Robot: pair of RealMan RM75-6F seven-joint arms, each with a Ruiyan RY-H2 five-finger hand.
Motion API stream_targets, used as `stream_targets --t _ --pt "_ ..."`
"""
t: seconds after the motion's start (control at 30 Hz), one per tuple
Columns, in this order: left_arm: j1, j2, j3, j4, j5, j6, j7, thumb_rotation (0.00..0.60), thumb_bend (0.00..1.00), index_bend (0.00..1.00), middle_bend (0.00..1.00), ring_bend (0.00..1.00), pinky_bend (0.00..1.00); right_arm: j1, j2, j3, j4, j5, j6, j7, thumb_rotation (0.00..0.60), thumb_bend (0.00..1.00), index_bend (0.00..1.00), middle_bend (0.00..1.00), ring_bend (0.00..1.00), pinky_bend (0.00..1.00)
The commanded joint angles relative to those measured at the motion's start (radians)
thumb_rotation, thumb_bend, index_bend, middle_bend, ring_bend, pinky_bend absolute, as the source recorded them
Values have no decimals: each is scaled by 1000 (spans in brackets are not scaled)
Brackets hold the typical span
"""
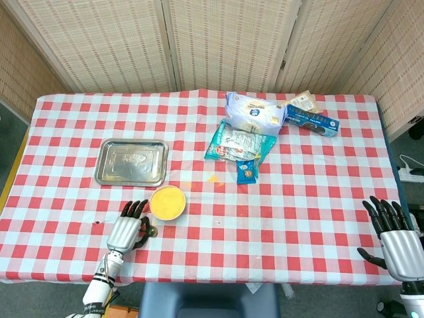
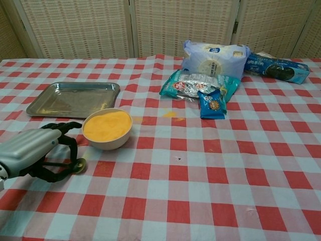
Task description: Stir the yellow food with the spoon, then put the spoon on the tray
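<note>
step: reaching for small metal spoon (image 2: 75,165), lying beside white bowl of yellow food (image 2: 107,128) | left hand (image 2: 31,150) arched over its handle, grip uncertain | right hand (image 1: 396,239) idle, fingers spread | steel tray (image 1: 131,162) waits behind

Red-and-white checked tablecloth (image 1: 298,199); silver tray (image 1: 131,162); cream bowl (image 2: 107,130) of yellow food (image 2: 106,125); blue snack packets (image 1: 238,144).

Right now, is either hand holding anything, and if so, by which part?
Cannot tell for the left hand: its fingers curl around the spoon handle, which still lies on the table. The right hand holds nothing.
</note>
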Motion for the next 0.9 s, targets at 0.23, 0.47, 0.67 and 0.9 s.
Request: stream_targets --t 0.23,0.47,0.67,0.9 --pt "-7 -11 2 28 -3 7 -13 600 372 562 41 0 0 2 0 -1 -2 0 -5 -3 600 0 0 0 0 0" --pt "-9 -5 4 33 -7 8 -20 600 386 572 47 0 0 2 -1 -3 -4 0 -7 -8 600 0 0 0 0 0" --pt "-7 0 9 28 1 18 -28 600 385 518 43 0 0 3 -1 -3 -5 2 -9 -11 600 0 0 0 0 0" --pt "-5 7 17 28 12 29 -34 600 386 465 35 0 0 4 -2 -3 -7 4 -12 -17 600 0 0 0 0 0"
